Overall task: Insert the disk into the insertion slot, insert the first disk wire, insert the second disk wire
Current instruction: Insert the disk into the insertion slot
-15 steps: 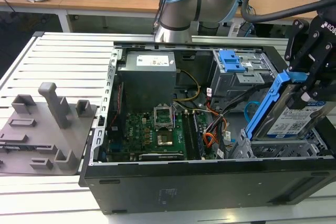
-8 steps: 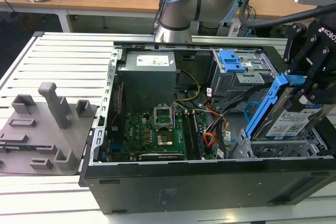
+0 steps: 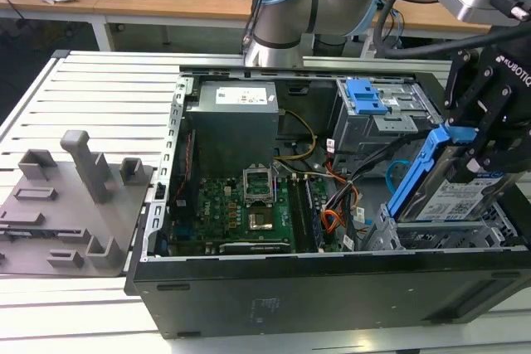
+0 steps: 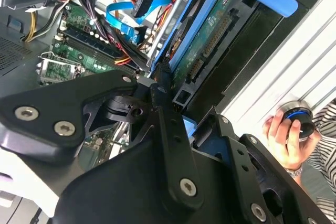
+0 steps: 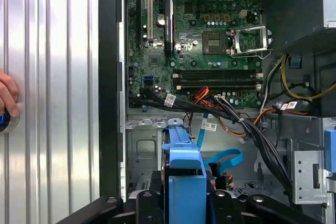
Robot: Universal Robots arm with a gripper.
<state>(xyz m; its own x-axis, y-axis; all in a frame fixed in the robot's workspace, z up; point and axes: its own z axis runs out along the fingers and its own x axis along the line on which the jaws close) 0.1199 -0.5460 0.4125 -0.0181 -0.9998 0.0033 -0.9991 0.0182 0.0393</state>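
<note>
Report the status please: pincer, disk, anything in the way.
Pincer shut on the disk. Disk tilted over the insertion slot, not yet seated. Cables lie close beside the slot.

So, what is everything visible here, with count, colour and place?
Silver rectangular disk in bright blue plastic carrier: one, tilted, exterior view's right.
Perforated light-grey metal insertion slot: one, below the disk.
Open black metal computer case: one, on the table.
Green motherboard: one, inside the case.
Grey metal bay with blue latch: one, inside the case.
Grey plastic fixture plate: one, exterior view's left.
White slatted table: one, under everything.
Person's hand: one, beside the case.
Black gripper: one, shut on the disk.
</note>
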